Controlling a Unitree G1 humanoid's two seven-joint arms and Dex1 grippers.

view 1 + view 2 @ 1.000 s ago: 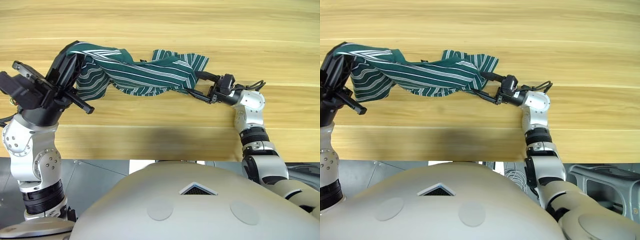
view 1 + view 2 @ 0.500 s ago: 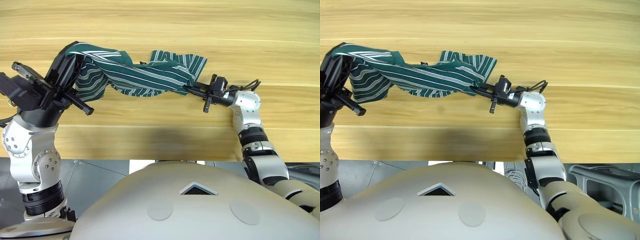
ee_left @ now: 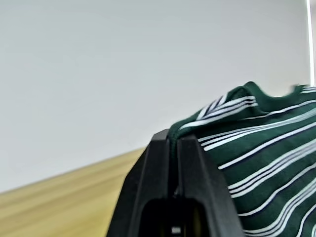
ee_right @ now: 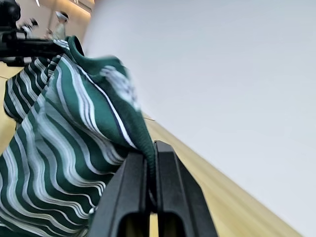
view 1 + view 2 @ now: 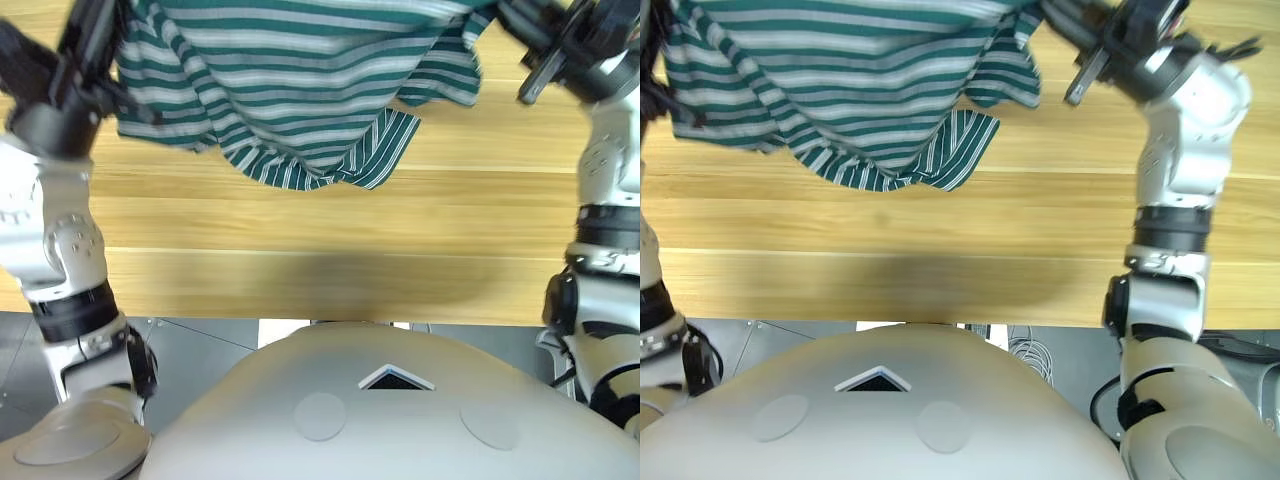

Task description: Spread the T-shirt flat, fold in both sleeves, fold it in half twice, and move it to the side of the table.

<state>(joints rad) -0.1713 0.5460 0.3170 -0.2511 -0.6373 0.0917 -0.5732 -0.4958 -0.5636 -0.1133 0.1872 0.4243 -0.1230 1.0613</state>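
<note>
T-shirt [image 5: 300, 90]: dark green with white stripes, held in the air over the counter [image 5: 300, 260] and stretched broadside between the two arms.

- Left fingers [image 3: 148, 192]: clenched on a bunched edge of the T-shirt. In the left wrist view the fabric is pinched in the seam between the two black fingers and spills out past their tips.
- Right fingers [image 4: 170, 192]: clenched on the opposite edge. In the right wrist view a thick fold rises from between them and hangs down beside them.
- The head views cut off the fingers of both hands and the T-shirt's upper corners at the top edge, with the cloth running between them.

Position: the T-shirt spans most of the counter's width, toward the far edge and well back from the near edge. Its lowest fold droops near the middle of the width. I cannot tell whether that fold touches the wood.

View differences:
- The head views give only the lower part of the spread and the sagging lower folds.
- The wrist views give each pinch close up against a pale wall [image 3: 98, 59].
- The right wrist view also shows the other arm's fingers far off, at the T-shirt's far end.
</note>
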